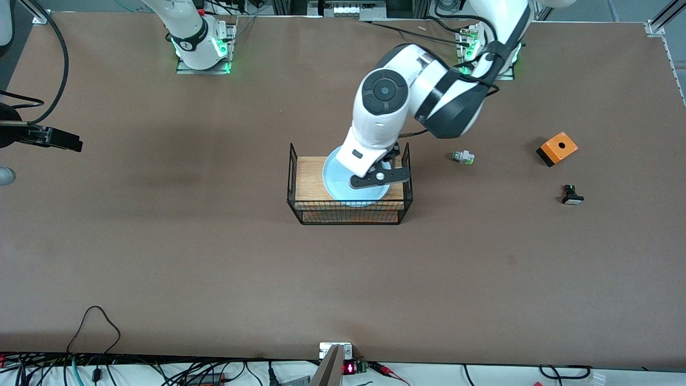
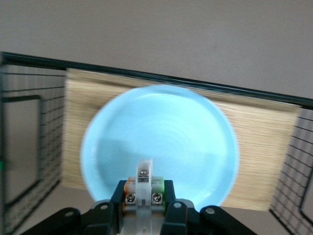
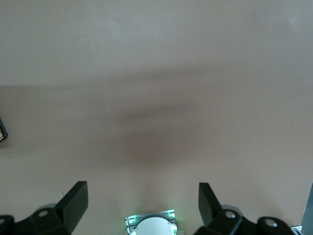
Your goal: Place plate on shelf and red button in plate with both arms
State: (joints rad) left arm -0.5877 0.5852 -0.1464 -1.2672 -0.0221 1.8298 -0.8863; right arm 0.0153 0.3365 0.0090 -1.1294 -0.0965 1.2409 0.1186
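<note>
The pale blue plate (image 1: 335, 182) lies on the wooden floor of the black wire rack (image 1: 348, 212) at mid table. It fills the left wrist view (image 2: 161, 132), inside the rack (image 2: 29, 142). My left gripper (image 1: 378, 179) hangs over the plate's edge nearest the left arm's end. In the left wrist view the left gripper (image 2: 145, 188) is shut on the red button (image 2: 145, 178); its white body, screws, and orange and green side bits show. My right gripper (image 3: 143, 200) is open and empty, high over bare table, at the left edge of the front view.
Toward the left arm's end lie a white part with a green tip (image 1: 462, 157), an orange box (image 1: 557, 148) and a black part with a white face (image 1: 572, 195). A dark stand (image 1: 43, 136) juts in at the middle of the table edge opposite my arms.
</note>
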